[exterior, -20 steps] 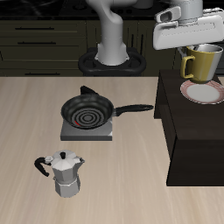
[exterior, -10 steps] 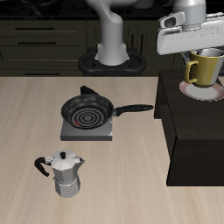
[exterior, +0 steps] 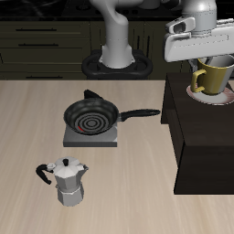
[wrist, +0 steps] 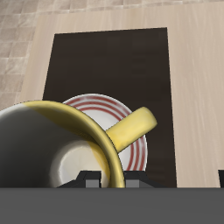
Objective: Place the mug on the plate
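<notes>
The olive-yellow mug stands on the white plate with the red rim band, leaning a little, handle toward the pan side. The plate lies on a black raised block at the table's side. My gripper is just above the mug's rim, with its jaws closed on the mug wall. In the wrist view the mug fills the near field, its pale inside and yellow handle over the plate. One fingertip shows on either side of the rim.
A black frying pan sits on a small grey burner mid-table, its handle pointing toward the block. A silver moka pot stands near the front edge. The robot base is at the back.
The mug came down onto the plate and shifted slightly toward the table's side. The gripper kept hold of it and came down a little.
</notes>
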